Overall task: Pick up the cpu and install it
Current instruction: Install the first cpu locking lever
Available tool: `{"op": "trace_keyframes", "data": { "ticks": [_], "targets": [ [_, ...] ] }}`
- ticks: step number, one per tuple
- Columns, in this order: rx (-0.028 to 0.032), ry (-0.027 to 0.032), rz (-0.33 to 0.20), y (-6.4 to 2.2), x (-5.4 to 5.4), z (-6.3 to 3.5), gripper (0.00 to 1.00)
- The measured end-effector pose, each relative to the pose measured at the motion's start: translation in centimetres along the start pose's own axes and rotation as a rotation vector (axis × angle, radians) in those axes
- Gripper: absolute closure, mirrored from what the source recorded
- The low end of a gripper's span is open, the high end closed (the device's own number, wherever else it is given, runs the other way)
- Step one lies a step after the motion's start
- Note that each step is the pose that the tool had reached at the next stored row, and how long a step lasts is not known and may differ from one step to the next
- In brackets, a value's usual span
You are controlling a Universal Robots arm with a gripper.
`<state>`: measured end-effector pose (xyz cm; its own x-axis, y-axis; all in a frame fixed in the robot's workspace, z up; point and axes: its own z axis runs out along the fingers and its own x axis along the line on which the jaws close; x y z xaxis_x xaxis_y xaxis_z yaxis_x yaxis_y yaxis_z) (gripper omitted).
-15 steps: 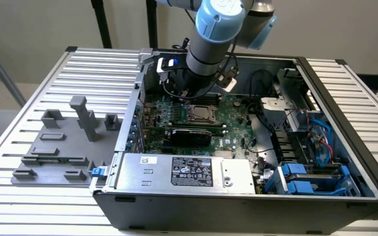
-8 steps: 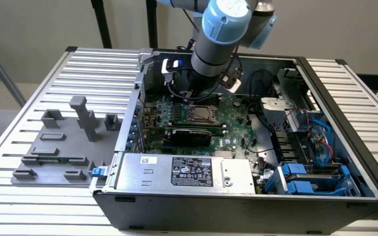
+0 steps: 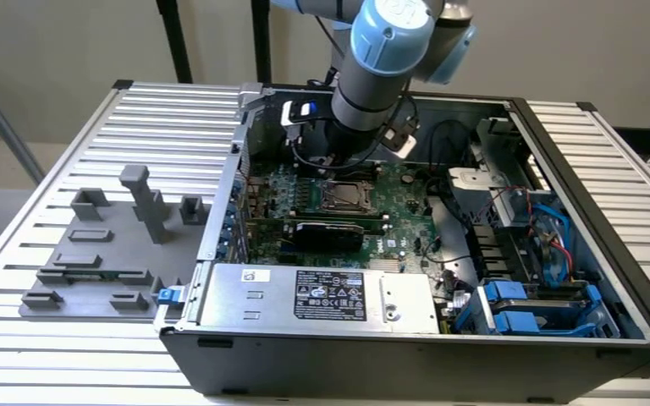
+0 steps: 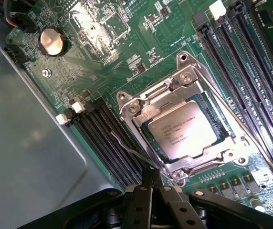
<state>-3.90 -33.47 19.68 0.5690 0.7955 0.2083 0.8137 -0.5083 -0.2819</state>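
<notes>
In the exterior view the arm (image 3: 376, 76) comes down over the open computer case (image 3: 415, 347) and hides the upper part of the motherboard (image 3: 399, 228); the gripper itself is lost behind the wrist there. In the wrist view the gripper (image 4: 152, 177) shows as black linkages cut off by the picture's edge, its fingers (image 4: 148, 183) pressed together to a thin point with nothing between them. That tip hangs just off the corner of the socket frame (image 4: 127, 102), at about seven o'clock from the cpu (image 4: 184, 130). The cpu lies flat inside the socket, silvery top up, its edges partly covered by the metal frame. Lines of print run across its lid, too fine to read. A coin battery (image 4: 52, 41) sits at about ten o'clock from the cpu, and dark memory slots (image 4: 241, 62) run on both sides. The power supply (image 3: 325, 294) carries a black label whose text cannot be made out. Grey fixture blocks (image 3: 105, 254) stand outside the case on the ribbed table (image 3: 608, 152).
</notes>
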Motion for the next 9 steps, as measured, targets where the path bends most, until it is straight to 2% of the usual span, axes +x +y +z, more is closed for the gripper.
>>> {"op": "trace_keyframes", "data": {
  "ticks": [6, 9],
  "targets": [
    [-0.0075, -0.0117, 0.002, 0.52, 0.3, 0.16, 0.88],
    [-0.0129, -0.0198, 0.003, 0.91, 0.54, 0.22, 0.88]
  ]
}}
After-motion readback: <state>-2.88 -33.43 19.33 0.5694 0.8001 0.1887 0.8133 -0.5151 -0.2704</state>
